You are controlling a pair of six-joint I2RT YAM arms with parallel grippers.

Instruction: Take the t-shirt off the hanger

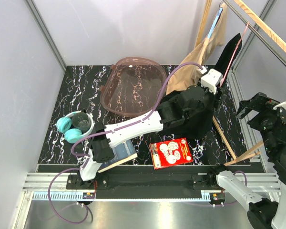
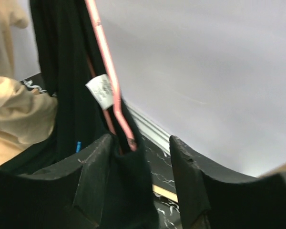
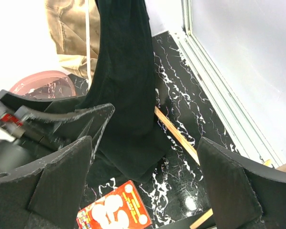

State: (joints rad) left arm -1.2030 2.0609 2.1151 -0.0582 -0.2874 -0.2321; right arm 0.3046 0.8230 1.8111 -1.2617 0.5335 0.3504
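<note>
Top external, left edge: the counter (image 1: 52,143) ends at a grey wall. My teal headphones (image 1: 75,128) sit near that edge, well apart from the clothes.
Pink bowl (image 1: 133,86): at the back centre, just left of my left arm's line.
Left arm: it crosses the counter diagonally toward the back right, passing over a blue book (image 1: 119,153).
Red packet (image 1: 170,152): flat near the front edge, between my two bases.
T-shirt (image 1: 193,114): black, hanging from the pink hanger (image 1: 238,45) at the back right, with its lower part heaped on the counter. A beige garment (image 1: 193,64) hangs just beside it on the left.
Left end effector (image 2: 140,176): jaws moderately apart. The hanger wire and black cloth lie in the gap against one finger (image 2: 93,176).
Wooden stick (image 1: 225,138): on the counter just right of the shirt.
Right end effector (image 3: 145,183): spread wide and holding nothing, in open room right of the shirt, near the side frame.
Wooden rail (image 1: 269,31): overhead at the far right.
</note>
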